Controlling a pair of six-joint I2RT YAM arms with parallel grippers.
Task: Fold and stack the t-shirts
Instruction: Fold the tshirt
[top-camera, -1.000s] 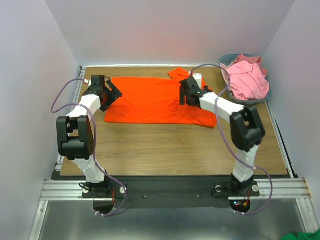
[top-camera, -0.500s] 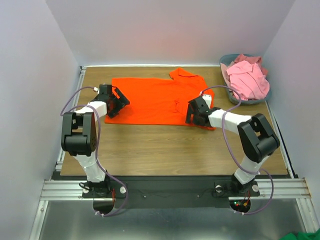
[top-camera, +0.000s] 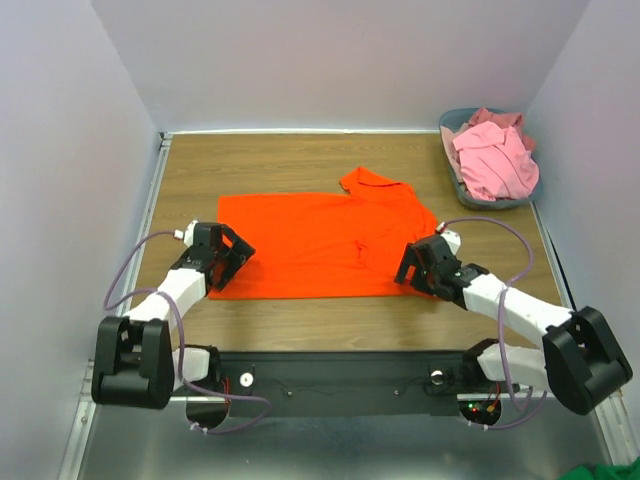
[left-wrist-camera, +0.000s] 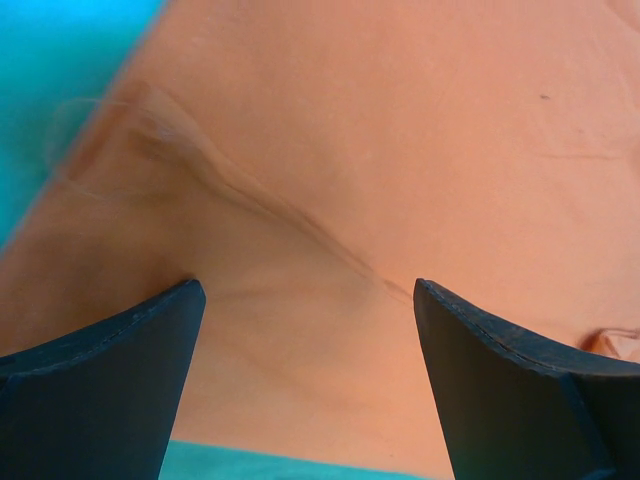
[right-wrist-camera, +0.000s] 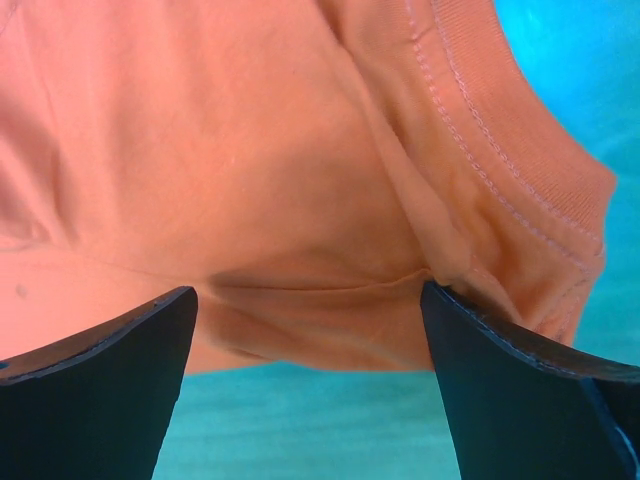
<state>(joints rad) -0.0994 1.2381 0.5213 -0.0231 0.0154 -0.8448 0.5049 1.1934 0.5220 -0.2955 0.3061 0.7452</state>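
Note:
The bright orange-red t-shirt (top-camera: 320, 245) lies spread flat on the wooden table, with a sleeve folded over at its upper right. My left gripper (top-camera: 228, 262) is at the shirt's near left corner, jaws wide apart over the cloth (left-wrist-camera: 350, 150). My right gripper (top-camera: 412, 268) is at the near right corner, jaws wide apart around the hem and a ribbed edge (right-wrist-camera: 250, 150). Neither gripper pinches the cloth. The pale pink t-shirts (top-camera: 490, 160) are heaped in the basket at the back right.
The grey-blue plastic basket (top-camera: 528, 196) stands in the back right corner against the wall. White walls close the table on the left, back and right. Bare wood (top-camera: 280, 165) shows behind the shirt, and a narrow strip (top-camera: 330, 312) in front of it.
Both grippers have moved towards the near edge, and the orange shirt has come with them. It now lies closer to the arm bases and flatter.

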